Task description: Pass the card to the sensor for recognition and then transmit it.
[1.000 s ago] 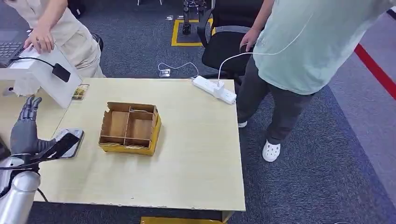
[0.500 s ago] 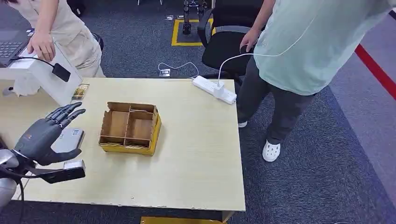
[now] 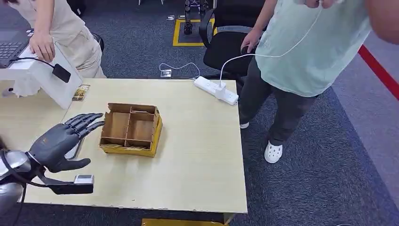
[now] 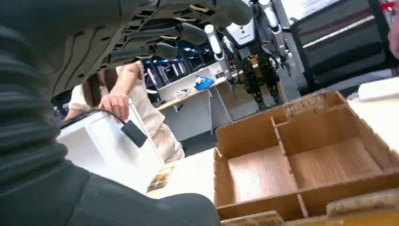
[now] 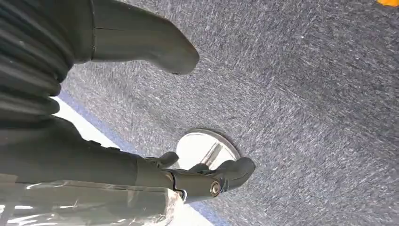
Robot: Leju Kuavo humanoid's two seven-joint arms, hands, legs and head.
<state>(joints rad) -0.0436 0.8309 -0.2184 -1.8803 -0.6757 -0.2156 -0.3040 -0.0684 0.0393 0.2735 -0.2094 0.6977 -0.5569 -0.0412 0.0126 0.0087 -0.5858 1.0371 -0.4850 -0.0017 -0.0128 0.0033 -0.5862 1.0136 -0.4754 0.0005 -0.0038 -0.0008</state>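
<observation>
My left hand (image 3: 59,141) hovers palm-down over the table (image 3: 197,155), fingers spread and holding nothing, hiding most of the grey sensor (image 3: 74,149) beside the cardboard box (image 3: 131,129). A card (image 3: 81,92) lies near the white stand (image 3: 44,77). My right hand (image 5: 141,42) hangs over carpet, its grasp unclear.

- Left hand (image 3: 59,141) empty, fingers (image 3: 87,121) spread flat above the table (image 3: 197,160).
- Cardboard box (image 3: 131,129) just beyond the fingertips.
- Card (image 3: 81,92) farther off, by a white stand (image 3: 44,77).
</observation>
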